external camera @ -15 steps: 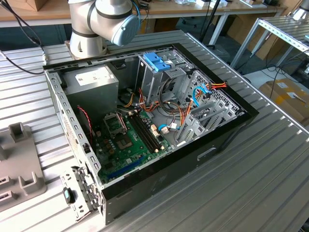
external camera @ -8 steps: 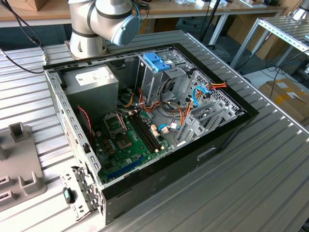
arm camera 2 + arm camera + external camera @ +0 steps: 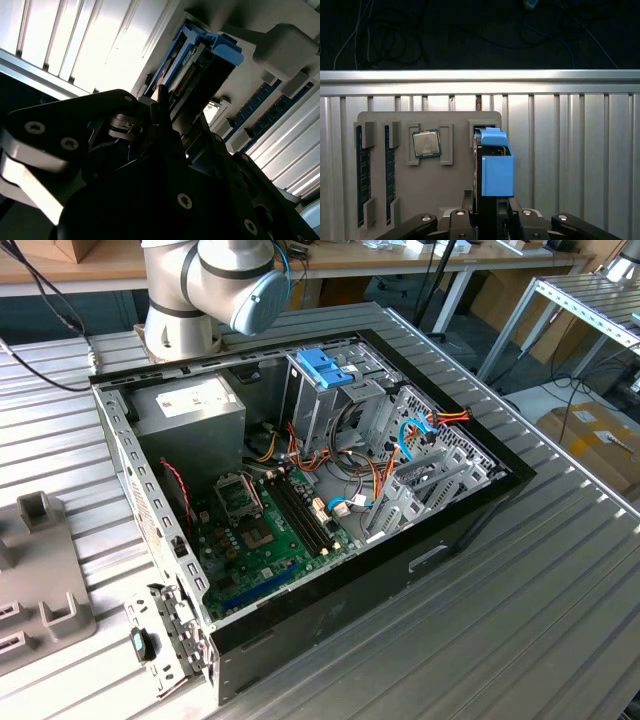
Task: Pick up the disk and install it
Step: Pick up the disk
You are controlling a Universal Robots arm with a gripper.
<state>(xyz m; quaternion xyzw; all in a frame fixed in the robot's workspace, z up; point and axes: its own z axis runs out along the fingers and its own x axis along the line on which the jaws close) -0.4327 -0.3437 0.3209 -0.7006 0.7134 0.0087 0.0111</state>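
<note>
In the exterior view, a grey fixture plate (image 3: 40, 580) lies at the left edge on the ribbed metal bench (image 3: 500, 620). Beside it stands an open computer case (image 3: 330, 625), and the robot arm (image 3: 215, 280) rises from behind the case's far wall. Inside the case, going towards the exterior view's right, come a grey power supply (image 3: 190, 410), the green motherboard (image 3: 260, 530), a tall metal cage (image 3: 320, 405) topped by a blue bracket (image 3: 325, 367), and then a tangle of thin blue cables (image 3: 410, 435) and orange-red wires (image 3: 450, 418) crowding the bays beyond the cage. A second metal rack (image 3: 590, 310) stands further right, off the bench.

In the first wrist view, the end effector (image 3: 488, 212) is clamped on the disk (image 3: 497, 170), which stands on edge between its fingers with the light-blue carrier rail facing the camera. The same fixture plate lies beneath it, carrying two memory sticks (image 3: 362, 175) and a processor chip (image 3: 426, 144). The disk's far end sits over a recess (image 3: 482, 127) in that plate; whether it touches the recess cannot be told. In the second wrist view, the disk (image 3: 200, 55) juts out past the dark end effector body.
</note>
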